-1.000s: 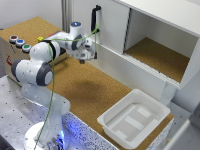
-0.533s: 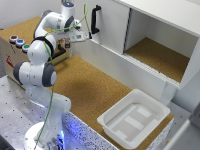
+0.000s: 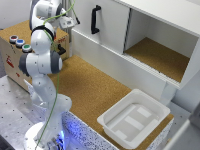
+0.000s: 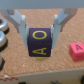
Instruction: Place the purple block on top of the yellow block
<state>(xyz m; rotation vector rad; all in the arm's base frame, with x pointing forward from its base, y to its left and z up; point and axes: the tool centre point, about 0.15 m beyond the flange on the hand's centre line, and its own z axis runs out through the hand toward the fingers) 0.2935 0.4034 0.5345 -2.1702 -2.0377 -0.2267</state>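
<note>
In the wrist view the purple block (image 4: 40, 44), marked with yellow letters, is held above a cork surface. My gripper (image 4: 39, 34) is closed on the block, one finger against each of its sides. A small red cube (image 4: 76, 51) lies on the cork surface. The yellow block is out of view. In the exterior view the gripper (image 3: 67, 21) hangs over the top of a wooden box (image 3: 12, 62) at that view's left; the arm hides the purple block there.
Round coloured buttons (image 3: 19, 43) sit on the box top, and their rims (image 4: 2, 35) show at the wrist picture's edge. A white cabinet with a black handle (image 3: 95, 20) stands behind. A white tray (image 3: 132, 120) lies at the exterior view's lower right.
The arm has swung from above the cork table near the cabinet handle over to the wooden box at the exterior view's left.
</note>
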